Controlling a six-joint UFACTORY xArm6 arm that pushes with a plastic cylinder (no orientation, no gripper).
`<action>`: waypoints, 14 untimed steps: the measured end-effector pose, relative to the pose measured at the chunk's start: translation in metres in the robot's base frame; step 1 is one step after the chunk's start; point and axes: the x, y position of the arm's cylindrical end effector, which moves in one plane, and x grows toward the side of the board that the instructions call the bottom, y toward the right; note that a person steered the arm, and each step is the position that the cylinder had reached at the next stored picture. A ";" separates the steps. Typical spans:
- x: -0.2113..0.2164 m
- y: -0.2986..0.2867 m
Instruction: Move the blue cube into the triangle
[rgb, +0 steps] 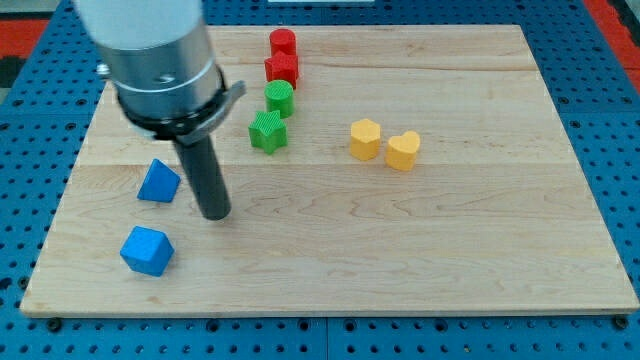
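The blue cube (147, 250) lies near the board's lower left corner. The blue triangle (158, 182) lies just above it, a short gap between them. My tip (215, 213) rests on the board to the right of both, level between them, closer to the triangle and touching neither.
A red cylinder (283, 43) and a red block (282, 68) stand at the top middle, with a green cylinder (279, 97) and a green star-shaped block (268, 131) below them. A yellow hexagon (365, 139) and a yellow heart (403, 150) lie right of centre. The wooden board (450, 250) sits on a blue pegboard.
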 end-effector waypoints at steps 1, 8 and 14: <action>0.031 0.005; -0.076 0.272; -0.042 0.069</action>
